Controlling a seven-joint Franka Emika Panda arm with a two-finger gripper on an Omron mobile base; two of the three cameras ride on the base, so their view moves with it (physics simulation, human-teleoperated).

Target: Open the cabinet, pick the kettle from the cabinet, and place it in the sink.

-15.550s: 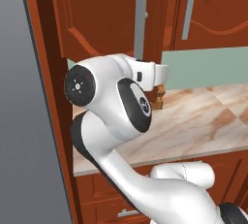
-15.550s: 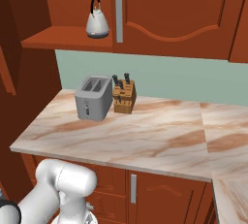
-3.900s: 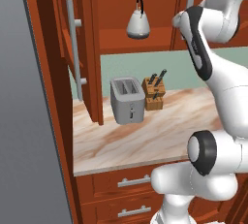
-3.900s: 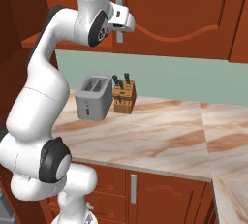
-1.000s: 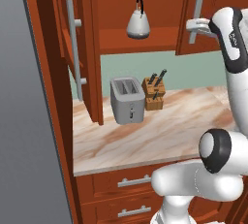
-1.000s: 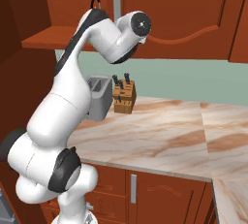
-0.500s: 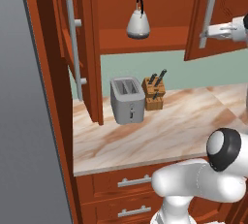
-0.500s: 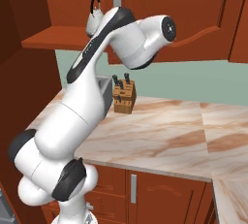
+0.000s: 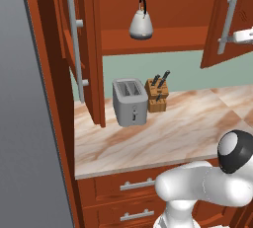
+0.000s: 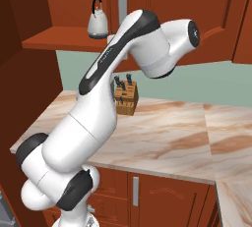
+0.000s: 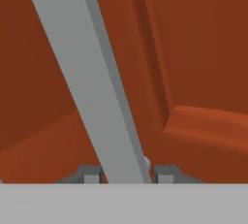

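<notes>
Two doors of the cabinet [image 9: 148, 5] stand swung out; the left door [image 9: 86, 49] is fully open, the right door [image 9: 230, 19] only part way. In the hand view the gripper [image 11: 126, 173] has its fingers [image 11: 89, 174] closed in on either side of the right door's handle [image 11: 92, 82], the bar sitting between them near its lower end; they appear to hold it, with only a narrow gap visible. The kettle [image 9: 142, 22] stands upright on the shelf, well apart from the gripper, above the toaster [image 9: 130, 101] and knife block [image 9: 157, 94].

Risks, as judged:
- The grip sits low on the bar. Pulling along a path that departs from the door's arc could slide the fingers down or off the handle.
- The right door hangs partly across the opening. Left so, it could foul the arm on its reach to the kettle.
- The kettle's thin arched handle offers a small target; a misjudged approach could tip it on the shelf or knock it onto the toaster.
</notes>
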